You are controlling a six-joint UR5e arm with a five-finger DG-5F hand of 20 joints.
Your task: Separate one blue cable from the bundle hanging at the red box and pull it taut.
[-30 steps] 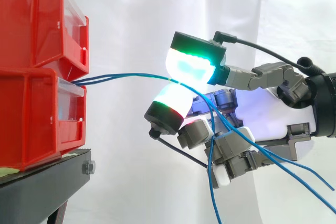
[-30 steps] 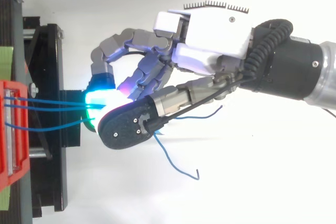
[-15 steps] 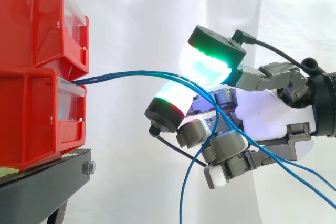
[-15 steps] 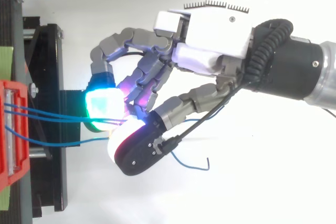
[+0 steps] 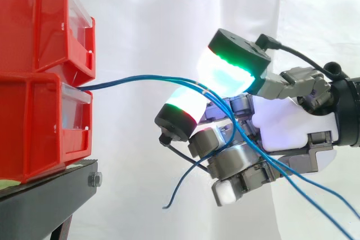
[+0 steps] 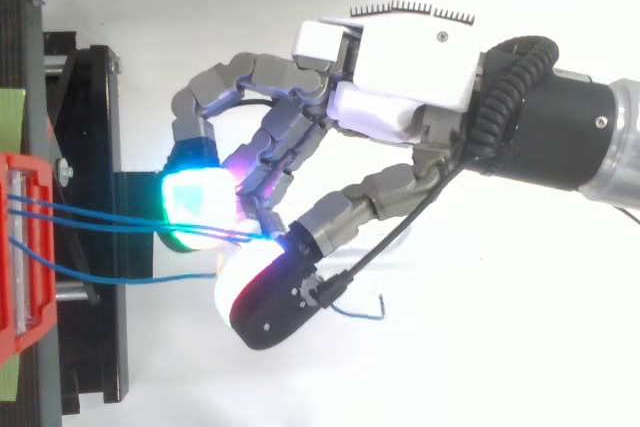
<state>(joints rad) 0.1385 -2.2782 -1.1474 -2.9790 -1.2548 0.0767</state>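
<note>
Parted since a second ago, my hand (image 5: 281, 122) holds its glowing pads (image 5: 225, 77) apart, pinching nothing; blue cables (image 5: 140, 78) from the red box (image 5: 39, 122) at 9 o'clock run loose between them.

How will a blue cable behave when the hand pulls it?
Probably floppy: the blue cables droop and curl past the hand, ends dangling. Likely thin and slippery to hold. Leaving the red box close together, they may tangle.

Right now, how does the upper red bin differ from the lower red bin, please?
The upper red bin sits on the lower red bin, which rests on the black stand. The blue cables leave the lower bin's front, not the upper bin's. Both have clear front panels.
</note>
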